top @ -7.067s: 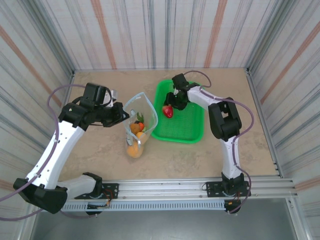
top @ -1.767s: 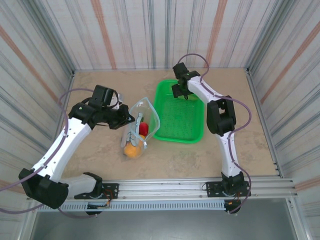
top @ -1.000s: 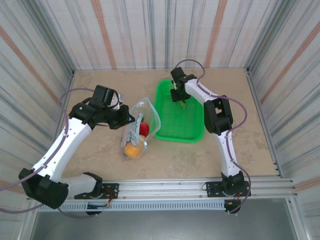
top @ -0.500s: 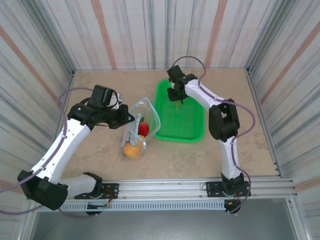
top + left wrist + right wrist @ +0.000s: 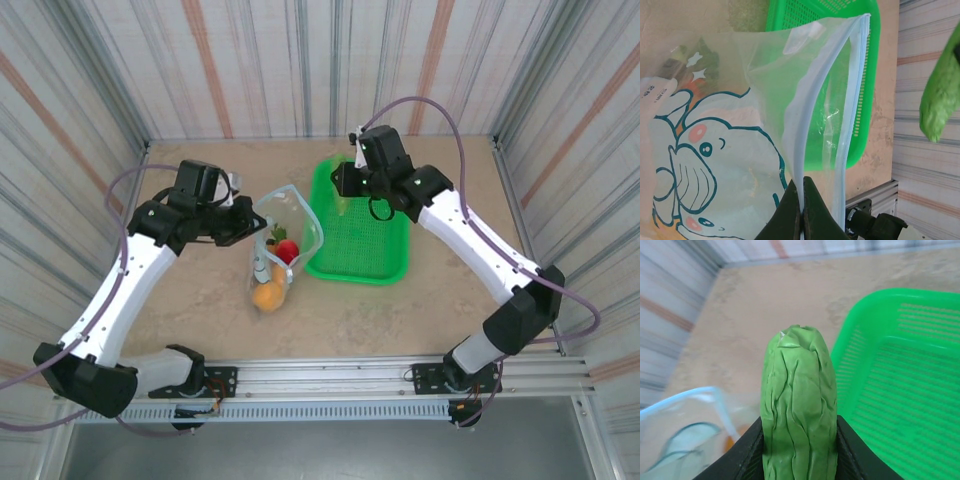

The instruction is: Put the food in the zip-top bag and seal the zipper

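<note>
Beige tabletop (image 5: 200, 300), striped walls on three sides. Left gripper (image 5: 801, 197) is clenched on the mouth edge of the zip-top bag (image 5: 285, 225), pinching the zipper (image 5: 856, 85). The bag mouth is held up and gapes toward the green basket (image 5: 360, 277) just beside it. Inside the bag: red apple (image 5: 288, 250), orange (image 5: 267, 297); other pieces unclear. Right gripper (image 5: 799, 455) grasps a wrinkled green vegetable (image 5: 797, 400) between its fingers, raised over the basket's far left part, near the bag mouth, apart from it.
</note>
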You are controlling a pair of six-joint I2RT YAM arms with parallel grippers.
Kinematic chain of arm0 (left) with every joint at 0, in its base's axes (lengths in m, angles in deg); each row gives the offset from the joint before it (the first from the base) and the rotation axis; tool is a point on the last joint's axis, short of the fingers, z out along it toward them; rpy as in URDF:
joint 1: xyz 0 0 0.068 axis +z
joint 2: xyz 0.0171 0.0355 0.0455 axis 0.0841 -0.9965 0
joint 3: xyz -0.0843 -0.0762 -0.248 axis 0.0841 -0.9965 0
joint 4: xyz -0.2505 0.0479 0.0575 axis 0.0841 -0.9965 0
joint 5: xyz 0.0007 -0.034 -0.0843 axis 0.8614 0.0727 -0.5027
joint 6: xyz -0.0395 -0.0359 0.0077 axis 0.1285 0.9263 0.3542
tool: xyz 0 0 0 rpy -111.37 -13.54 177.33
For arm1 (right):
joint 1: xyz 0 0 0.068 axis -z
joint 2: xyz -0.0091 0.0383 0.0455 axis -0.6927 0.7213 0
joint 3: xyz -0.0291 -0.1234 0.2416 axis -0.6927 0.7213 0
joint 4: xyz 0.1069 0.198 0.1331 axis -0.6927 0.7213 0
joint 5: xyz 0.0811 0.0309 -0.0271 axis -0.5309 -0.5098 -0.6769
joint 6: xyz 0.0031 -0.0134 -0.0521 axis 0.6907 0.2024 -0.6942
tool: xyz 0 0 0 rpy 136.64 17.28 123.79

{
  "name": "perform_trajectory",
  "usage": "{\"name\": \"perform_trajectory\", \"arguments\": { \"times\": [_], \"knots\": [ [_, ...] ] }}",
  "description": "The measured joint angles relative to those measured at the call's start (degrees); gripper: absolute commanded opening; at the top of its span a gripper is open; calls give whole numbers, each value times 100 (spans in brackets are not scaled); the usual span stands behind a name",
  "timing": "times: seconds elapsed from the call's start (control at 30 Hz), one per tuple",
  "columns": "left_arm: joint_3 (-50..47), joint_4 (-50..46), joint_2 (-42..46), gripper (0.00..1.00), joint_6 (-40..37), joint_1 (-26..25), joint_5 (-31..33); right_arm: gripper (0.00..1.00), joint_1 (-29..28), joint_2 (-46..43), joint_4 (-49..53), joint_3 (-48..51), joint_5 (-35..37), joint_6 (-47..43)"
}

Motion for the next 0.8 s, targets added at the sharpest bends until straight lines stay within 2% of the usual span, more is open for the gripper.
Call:
{"name": "perform_trajectory", "arguments": {
  "times": [0.27,0.6,0.7,0.77,0.8],
  "knots": [
    [7,216,-149,0,116,31,-11,33,-855,-160,-1628,1019,-278,592],
    [7,380,-157,0,328,214,-63,34,-1425,-144,-3552,2249,33,723],
    [7,407,-157,0,382,221,-92,36,-1497,-24,-3735,2288,63,807],
    [7,439,-157,0,415,221,-94,43,-1513,74,-3786,2286,55,848],
    [7,457,-157,0,417,223,-96,49,-1519,133,-3775,2284,33,907]
  ]
}}
